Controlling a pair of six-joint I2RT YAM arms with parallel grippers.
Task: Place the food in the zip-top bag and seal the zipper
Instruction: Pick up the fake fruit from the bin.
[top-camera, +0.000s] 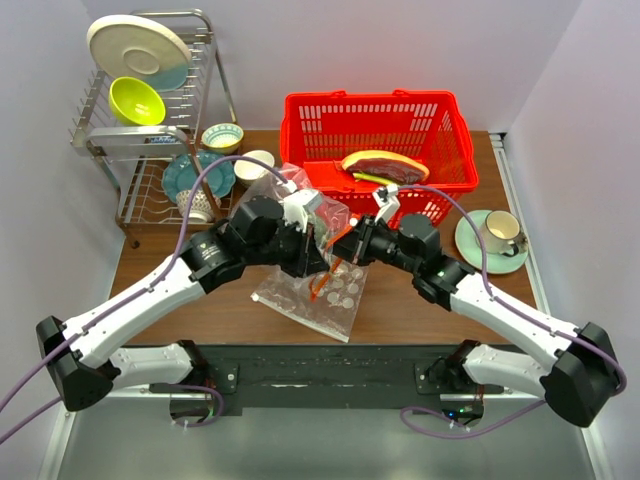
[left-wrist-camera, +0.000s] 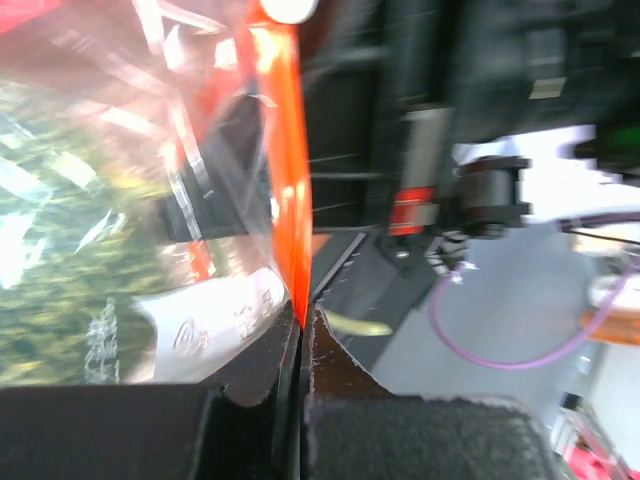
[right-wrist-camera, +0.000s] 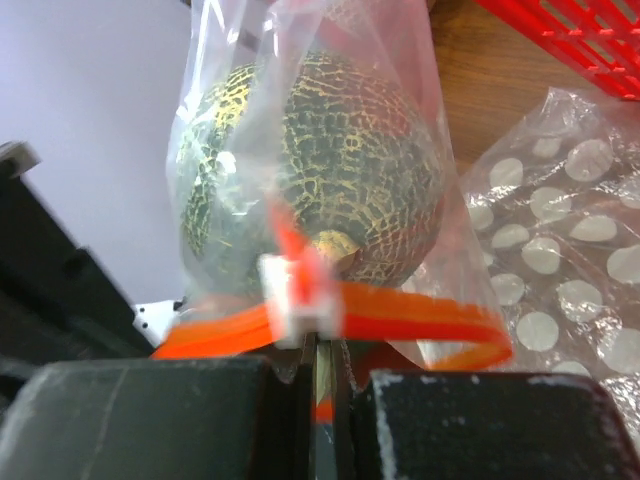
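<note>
Right end effector (right-wrist-camera: 325, 378) pinches the zipper (right-wrist-camera: 405, 325) (lying crosswise), ball (right-wrist-camera: 310, 160) beyond.

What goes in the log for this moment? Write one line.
left claw: shut on zipper | right claw: shut on zipper | green ball: inside bag | red-brown slab: in red basket

The left arm (top-camera: 140, 305) and right arm (top-camera: 515, 312) have white tapered links between bulky black joint housings. A purple cable (top-camera: 183, 205) loops off each wrist, another trails from each black base (top-camera: 190, 395). The left gripper (left-wrist-camera: 303, 325) and right gripper (right-wrist-camera: 322, 375) have blocky matte-black fingers (right-wrist-camera: 150, 420) with a rough grainy face
</note>
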